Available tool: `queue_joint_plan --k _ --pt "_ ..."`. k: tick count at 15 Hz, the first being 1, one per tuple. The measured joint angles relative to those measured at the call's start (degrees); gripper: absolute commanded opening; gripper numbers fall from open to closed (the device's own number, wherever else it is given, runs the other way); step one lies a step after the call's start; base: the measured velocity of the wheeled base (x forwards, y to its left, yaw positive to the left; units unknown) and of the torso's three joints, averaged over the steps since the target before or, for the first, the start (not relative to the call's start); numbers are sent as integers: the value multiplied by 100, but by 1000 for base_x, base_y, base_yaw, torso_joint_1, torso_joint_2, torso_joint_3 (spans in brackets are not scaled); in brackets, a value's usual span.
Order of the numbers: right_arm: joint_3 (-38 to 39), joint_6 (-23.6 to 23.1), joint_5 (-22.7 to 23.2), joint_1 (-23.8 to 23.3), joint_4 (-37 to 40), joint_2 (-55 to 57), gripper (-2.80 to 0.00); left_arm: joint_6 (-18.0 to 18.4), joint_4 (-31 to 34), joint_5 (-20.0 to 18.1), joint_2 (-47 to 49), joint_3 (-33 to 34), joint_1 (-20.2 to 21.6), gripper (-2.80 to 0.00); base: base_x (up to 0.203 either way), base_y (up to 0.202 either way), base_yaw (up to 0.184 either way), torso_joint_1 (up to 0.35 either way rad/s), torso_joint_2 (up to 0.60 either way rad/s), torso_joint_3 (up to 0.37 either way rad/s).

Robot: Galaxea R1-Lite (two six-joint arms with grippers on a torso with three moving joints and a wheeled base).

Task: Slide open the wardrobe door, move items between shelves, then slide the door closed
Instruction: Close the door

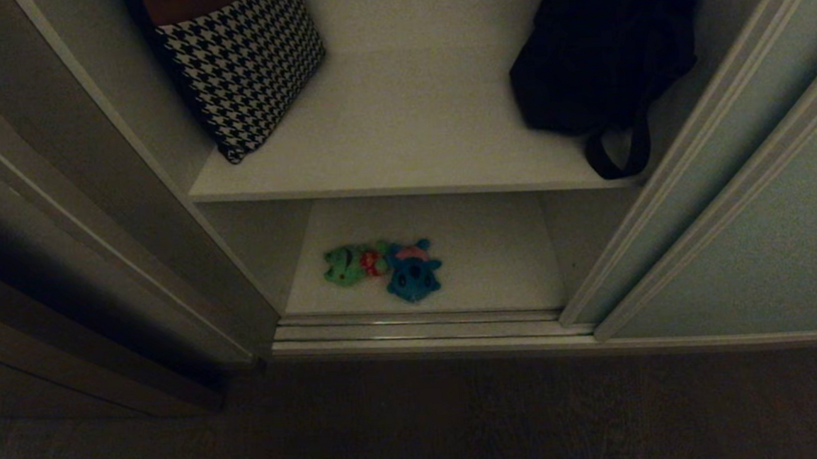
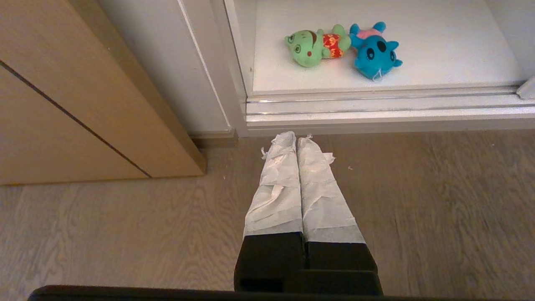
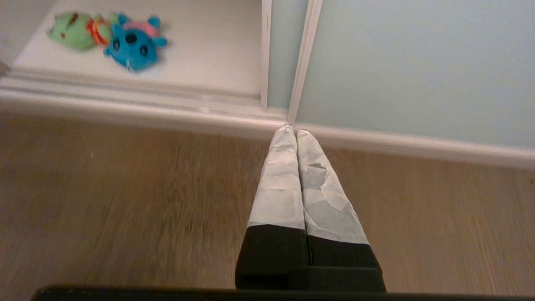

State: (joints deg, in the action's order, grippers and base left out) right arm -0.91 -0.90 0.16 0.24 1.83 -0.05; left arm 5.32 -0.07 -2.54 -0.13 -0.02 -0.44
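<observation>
The pale grey-green sliding wardrobe door (image 1: 770, 236) stands slid to the right, leaving the wardrobe open. On the lower shelf (image 1: 496, 267) lie a green plush toy (image 1: 348, 264) and a blue plush toy (image 1: 412, 272), side by side and touching. The upper shelf (image 1: 410, 137) holds neither toy. Neither arm shows in the head view. My left gripper (image 2: 296, 136) is shut and empty, hanging over the wood floor short of the door track, with the green toy (image 2: 311, 48) and blue toy (image 2: 374, 52) ahead. My right gripper (image 3: 292, 130) is shut and empty, near the door's (image 3: 418, 62) bottom edge.
A houndstooth cushion (image 1: 246, 62) leans at the upper shelf's left and a black strapped bag (image 1: 603, 54) sits at its right. A double metal track (image 1: 421, 328) runs along the wardrobe's threshold. A wooden cabinet (image 2: 62, 104) stands left of the wardrobe. Wood floor (image 1: 420, 427) lies in front.
</observation>
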Motion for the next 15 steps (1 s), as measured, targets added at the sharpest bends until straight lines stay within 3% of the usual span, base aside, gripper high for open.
queue_joint_plan --k 2,4,8,10,13,15 --pt "-451 21 14 0 513 33 -280 1 0 -2 1 -2 0 -280 0 0 0 0 0 0" --pt "-1414 93 23 0 1314 150 -280 2 1 0 2 0 0 -280 0 0 0 0 0 0" --pt "-3907 207 96 22 3624 762 -280 -13 -2 0 2 -5 0 -280 0 0 0 0 0 0" --pt "-4708 281 195 44 4504 1209 -280 -15 0 0 2 -7 0 -280 0 0 0 0 0 0" --pt "-5463 671 221 81 4823 1868 -280 -15 0 -1 2 -2 0 -280 0 0 0 0 0 0" --pt "-6011 1198 201 232 4817 2276 -280 -16 0 -1 4 -2 0 -280 0 0 0 0 0 0"
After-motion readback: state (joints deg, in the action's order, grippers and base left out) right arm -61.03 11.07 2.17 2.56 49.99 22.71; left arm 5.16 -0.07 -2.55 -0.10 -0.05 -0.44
